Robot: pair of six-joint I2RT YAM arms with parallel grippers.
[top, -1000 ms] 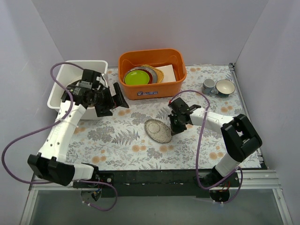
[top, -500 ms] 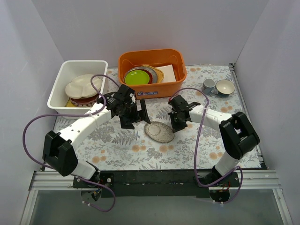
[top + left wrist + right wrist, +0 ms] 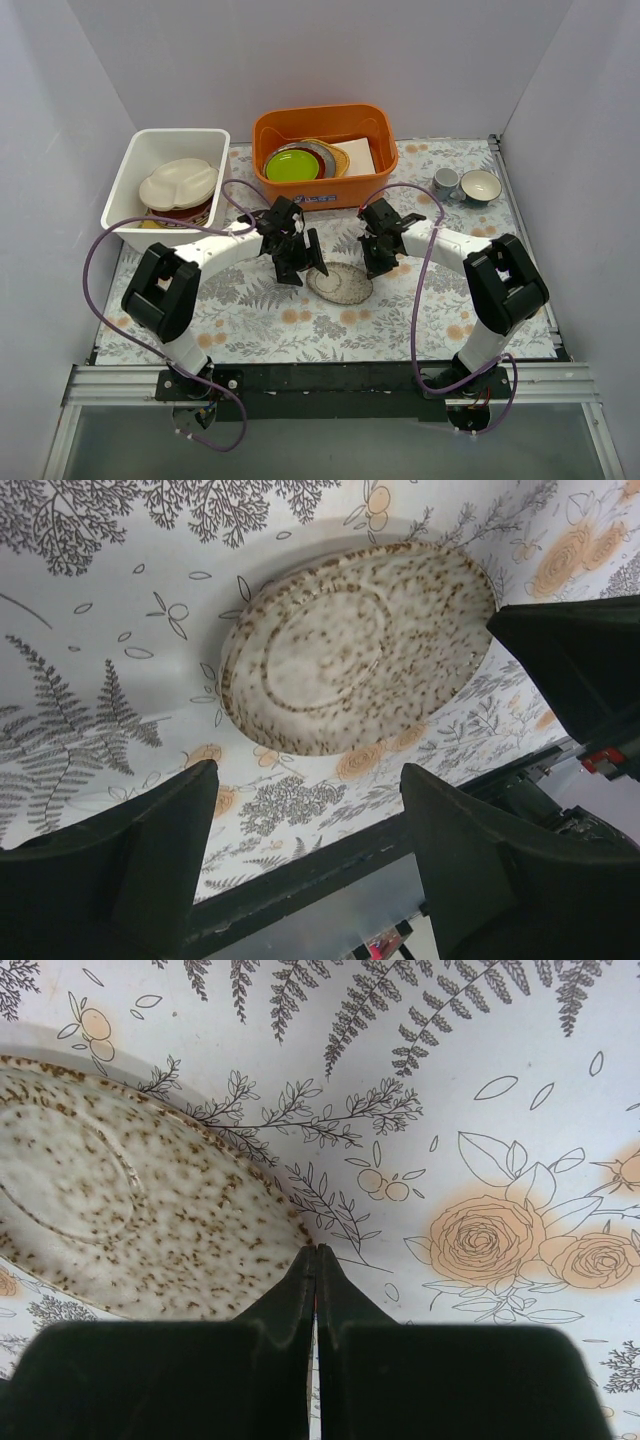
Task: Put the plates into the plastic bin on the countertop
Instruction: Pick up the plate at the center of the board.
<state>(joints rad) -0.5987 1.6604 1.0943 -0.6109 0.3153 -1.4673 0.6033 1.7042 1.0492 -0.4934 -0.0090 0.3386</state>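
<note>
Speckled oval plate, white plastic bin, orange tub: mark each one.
Speckled oval plate (image 3: 350,650): left wrist view, centre of its face.
White plastic bin (image 3: 180,150): top view, bare far inner wall.
Orange tub (image 3: 365,190): top view, front wall.

The speckled oval plate (image 3: 340,283) lay flat on the countertop (image 3: 400,320) between the left gripper (image 3: 300,265) and the right gripper (image 3: 376,267); the plastic bin (image 3: 180,134) held the cream divided plate (image 3: 178,183).

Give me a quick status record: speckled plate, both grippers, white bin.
speckled plate: flat on the countertop, outside the white bin
left gripper: fingers open, poised at the plate's left edge, no grip
right gripper: fingers shut, tip at the plate's right rim
white bin: stacked plates inside, cream divided plate on top
</note>
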